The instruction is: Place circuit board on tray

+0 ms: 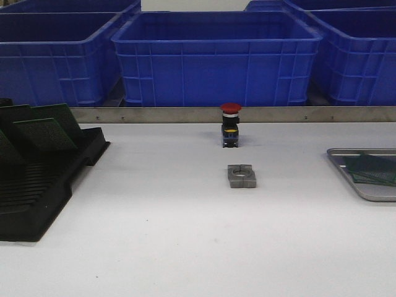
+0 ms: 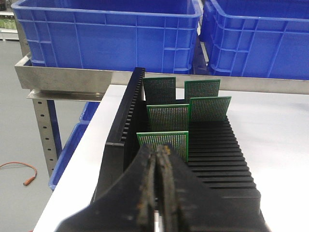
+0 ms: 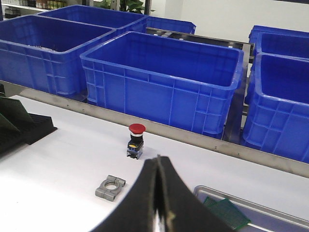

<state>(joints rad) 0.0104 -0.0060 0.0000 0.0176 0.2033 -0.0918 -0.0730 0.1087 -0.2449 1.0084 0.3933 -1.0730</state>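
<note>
Left wrist view shows the left claw pressed together at six o'clock of the nearest circuit board, risking knocking it unless reopened.

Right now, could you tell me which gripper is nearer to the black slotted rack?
Left. The left gripper sits shut in front of the rack; the right gripper, also shut, is off near the tray.

No text, label or number is legible anywhere here.
</note>
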